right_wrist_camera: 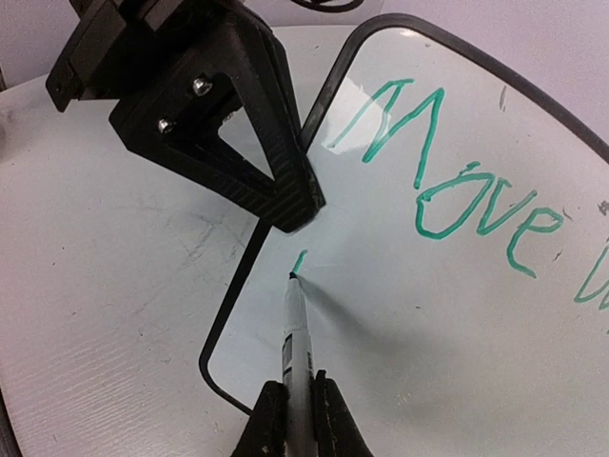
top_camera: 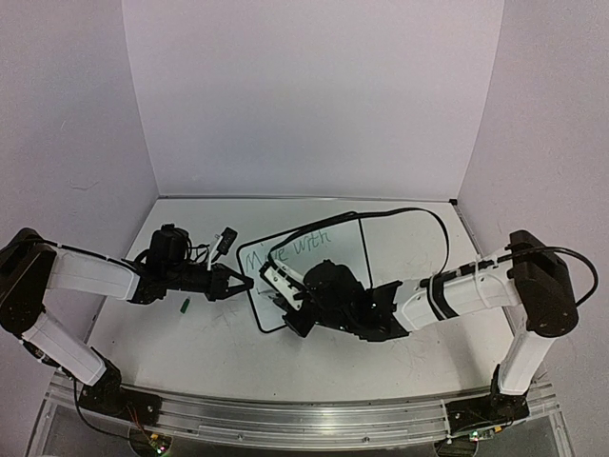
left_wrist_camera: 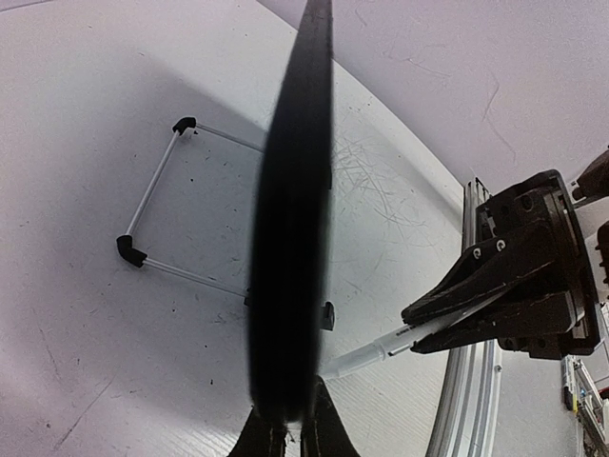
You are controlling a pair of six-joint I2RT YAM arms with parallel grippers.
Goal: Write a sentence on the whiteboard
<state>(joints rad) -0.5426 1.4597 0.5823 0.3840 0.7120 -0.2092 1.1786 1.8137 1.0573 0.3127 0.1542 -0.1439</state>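
**Station state: board clamped on the left, marker on the board from the right**

The left arm [top_camera: 90, 276] reaches in from the left edge of the table [top_camera: 190, 347]. The left gripper [top_camera: 245, 283] is closed narrow on the left edge of the whiteboard [top_camera: 347, 249]. In the left wrist view the board runs edge-on as a dark band, pinched between the two fingers at the bottom of the frame. In the right wrist view the same black fingers are clamped over the thin black frame at the upper left of the board.

A small green cap [top_camera: 185, 306] lies on the tabletop just near of the left gripper.

The whiteboard stands at the centre of the table, between the two arms, its left edge at the left gripper. Green handwriting [right_wrist_camera: 447, 190] on its far part reads "Move", and the top view shows "with" to the right of it. In the left wrist view a thin white rod frame [left_wrist_camera: 152, 187] with black corner pieces rests on the table beside the board.

The right gripper [right_wrist_camera: 297, 398] is closed on a marker [right_wrist_camera: 293, 333], held lengthwise between the fingers. The marker tip touches the white surface near the board's left edge, below the "M". A short green stroke [right_wrist_camera: 299, 258] stands just above the tip.

The right arm [top_camera: 476, 290] enters from the right, and a black cable [top_camera: 419, 214] loops across the far right corner of the board.
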